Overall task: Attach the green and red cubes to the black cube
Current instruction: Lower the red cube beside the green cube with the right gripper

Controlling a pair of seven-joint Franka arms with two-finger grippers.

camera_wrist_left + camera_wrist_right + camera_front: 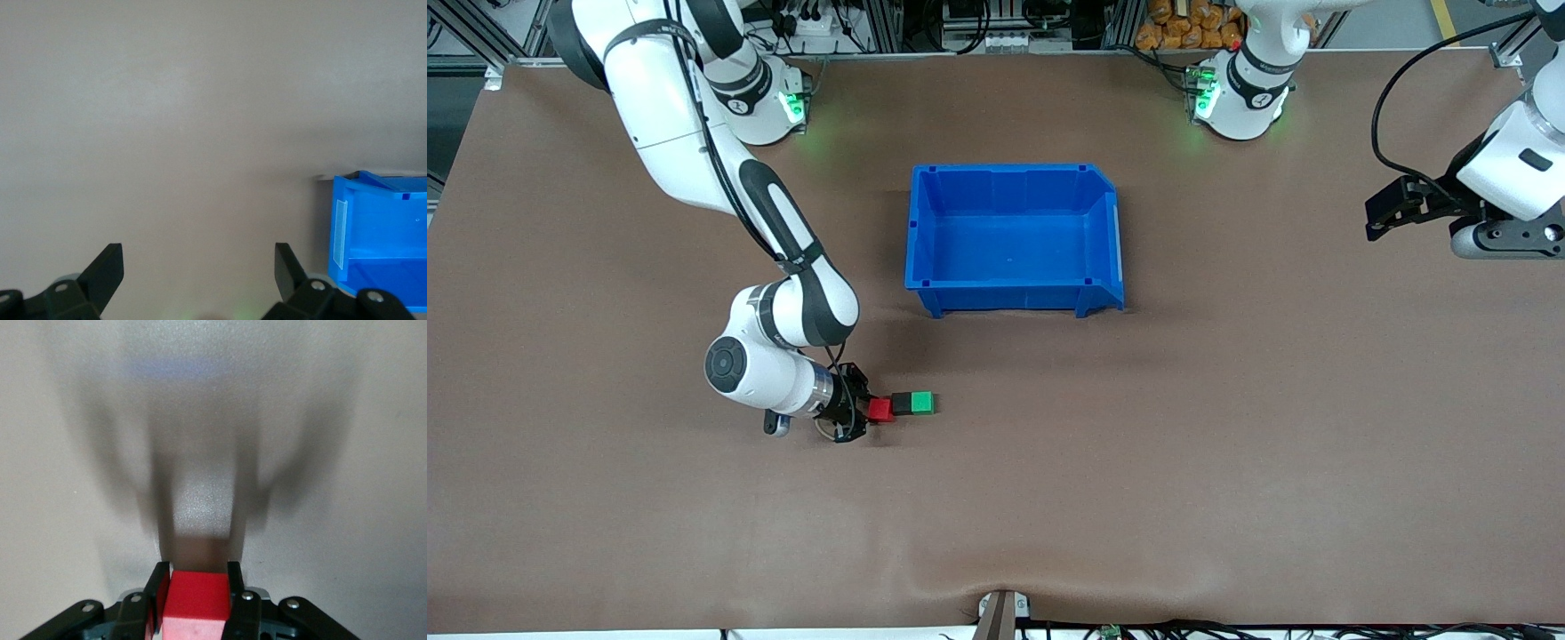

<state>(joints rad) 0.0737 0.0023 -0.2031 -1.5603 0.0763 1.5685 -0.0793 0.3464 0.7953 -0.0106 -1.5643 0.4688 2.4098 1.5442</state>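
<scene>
My right gripper [864,411] sits low over the brown table [1227,462], nearer the front camera than the blue bin [1014,238] and toward my right arm's end, its fingers [159,587] clamped on the red cube [881,409]. The red cube touches the black cube [902,404], with the green cube [922,403] joined to the black one's other face, the three in a row on the table. In the right wrist view the red cube [195,600] fills the gap between the fingers. Farther off stands the blue bin, nothing visible inside. My left gripper [200,267] waits, fingers spread wide, over the table at my left arm's end.
</scene>
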